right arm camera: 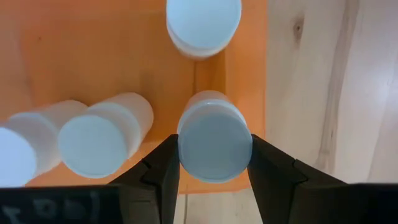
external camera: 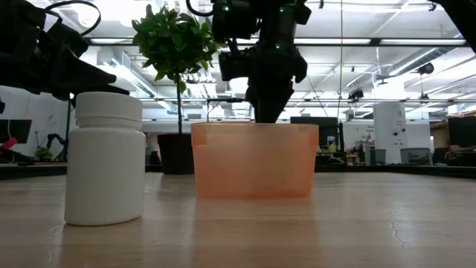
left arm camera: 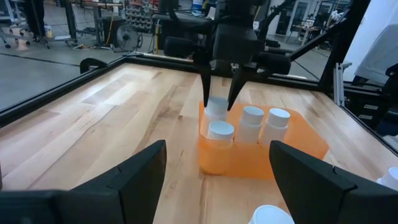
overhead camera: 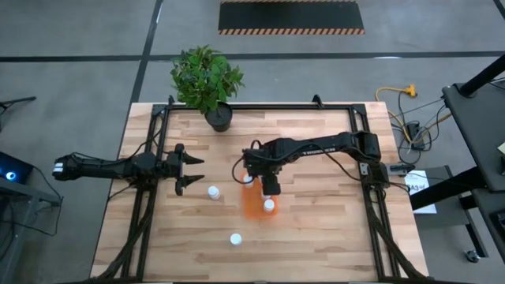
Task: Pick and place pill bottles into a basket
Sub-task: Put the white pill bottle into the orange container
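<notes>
High view: the right hand (overhead camera: 271,186) hangs over the orange basket (overhead camera: 252,207) at tabletop (overhead camera: 316,237) centre; the left hand (overhead camera: 192,171), fingers spread and empty, waits at the basket's 9 o'clock. Two bottles stand loose, one (overhead camera: 213,192) between left hand and basket, another (overhead camera: 235,238) at the basket's 7 o'clock. A plant (overhead camera: 207,79) sits at 11 o'clock.

Low view: the near loose bottle (external camera: 105,158) stands upright, well apart from the basket (external camera: 254,160); the basket's contents are not distinguishable here.

Left wrist view: three capped bottles (left arm camera: 252,124) stand upright inside the basket (left arm camera: 305,143), and the right hand (left arm camera: 217,102) grips a fourth bottle (left arm camera: 216,107) above them.

Right wrist view: here too is the grip plain: both fingers (right arm camera: 163,168) press the held bottle's (right arm camera: 214,143) sides, over the basket's (right arm camera: 93,62) edge.
</notes>
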Motion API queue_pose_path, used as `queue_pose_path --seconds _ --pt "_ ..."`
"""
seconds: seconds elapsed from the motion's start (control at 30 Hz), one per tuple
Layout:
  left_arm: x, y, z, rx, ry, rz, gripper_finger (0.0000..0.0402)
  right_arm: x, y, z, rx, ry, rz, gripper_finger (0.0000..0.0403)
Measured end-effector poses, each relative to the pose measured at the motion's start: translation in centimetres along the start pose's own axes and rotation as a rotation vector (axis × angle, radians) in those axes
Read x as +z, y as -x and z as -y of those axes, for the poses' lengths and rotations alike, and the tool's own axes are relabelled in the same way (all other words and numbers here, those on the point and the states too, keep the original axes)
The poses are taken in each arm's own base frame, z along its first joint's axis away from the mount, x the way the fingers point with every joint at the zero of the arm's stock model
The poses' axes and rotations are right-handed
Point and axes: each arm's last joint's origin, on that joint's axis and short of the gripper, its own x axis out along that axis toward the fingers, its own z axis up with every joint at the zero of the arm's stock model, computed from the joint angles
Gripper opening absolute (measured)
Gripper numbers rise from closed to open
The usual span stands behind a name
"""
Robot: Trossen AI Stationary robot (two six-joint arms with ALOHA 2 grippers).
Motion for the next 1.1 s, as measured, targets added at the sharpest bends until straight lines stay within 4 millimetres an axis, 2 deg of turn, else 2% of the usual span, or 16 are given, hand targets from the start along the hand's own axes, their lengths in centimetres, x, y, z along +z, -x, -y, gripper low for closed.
queue_pose_path --seconds 0.3,0.7,1.1 --pt "-0.01 0.00 0.00 0.000 0.000 0.000 0.0267 -0.01 -0.17 0.00 0.000 0.000 0.003 0.0144" --pt "0.00 0.00 0.00 0.000 0.000 0.000 0.0267 0.04 -0.20 0.00 0.000 0.000 0.009 0.0189" --pt "-0.01 0.00 0.00 0.000 0.000 0.000 0.0267 0.06 0.17 0.01 -0.005 -0.008 0.018 0.0193"
